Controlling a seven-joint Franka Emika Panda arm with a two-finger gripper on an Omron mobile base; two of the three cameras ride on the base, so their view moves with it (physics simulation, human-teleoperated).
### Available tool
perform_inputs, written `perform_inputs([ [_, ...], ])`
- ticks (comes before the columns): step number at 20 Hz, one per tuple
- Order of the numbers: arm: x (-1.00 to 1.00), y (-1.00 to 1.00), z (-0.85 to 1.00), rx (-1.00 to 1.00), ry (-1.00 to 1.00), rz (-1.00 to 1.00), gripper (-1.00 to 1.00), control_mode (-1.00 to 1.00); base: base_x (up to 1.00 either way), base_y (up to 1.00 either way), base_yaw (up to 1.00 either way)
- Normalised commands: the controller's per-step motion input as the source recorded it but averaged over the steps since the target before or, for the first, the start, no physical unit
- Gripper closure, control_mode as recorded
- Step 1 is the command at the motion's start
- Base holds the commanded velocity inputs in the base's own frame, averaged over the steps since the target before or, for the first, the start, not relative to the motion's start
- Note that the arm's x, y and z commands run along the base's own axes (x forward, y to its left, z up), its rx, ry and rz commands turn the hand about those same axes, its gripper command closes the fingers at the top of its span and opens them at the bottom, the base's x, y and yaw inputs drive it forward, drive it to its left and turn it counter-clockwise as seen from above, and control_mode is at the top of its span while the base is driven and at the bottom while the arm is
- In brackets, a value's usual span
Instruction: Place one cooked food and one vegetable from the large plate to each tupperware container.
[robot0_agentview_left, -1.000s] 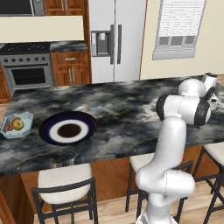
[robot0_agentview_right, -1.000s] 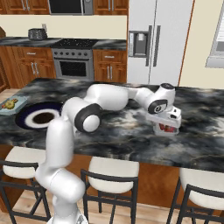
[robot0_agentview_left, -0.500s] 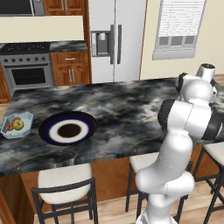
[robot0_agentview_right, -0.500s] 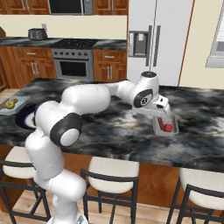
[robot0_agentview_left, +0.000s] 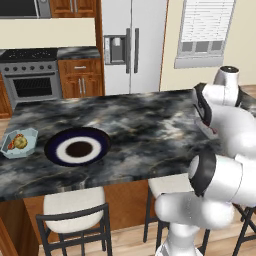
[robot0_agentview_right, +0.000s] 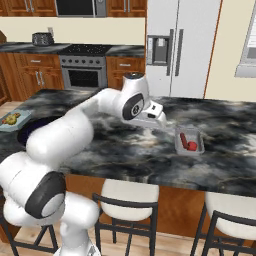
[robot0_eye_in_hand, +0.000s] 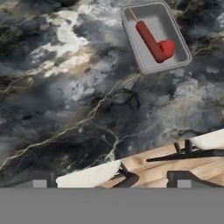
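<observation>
Swung back from the right-hand tupperware container, the arm's fingers hang released above the bench; the hand view shows a sausage and a tomato in it. Near the left edge sit the large plate and second container.

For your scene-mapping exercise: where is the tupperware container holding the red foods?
In the right base view, the tupperware container sits on the island counter to the right of the arm's open tool, above the gap between the middle and right-hand stools.
</observation>
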Motion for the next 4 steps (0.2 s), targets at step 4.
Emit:
perform_inputs([
  [4,-0.72,1.0,0.19,-0.03,-0.34,0.0,-1.0,-1.0,0.0,0.0,0.0],
])
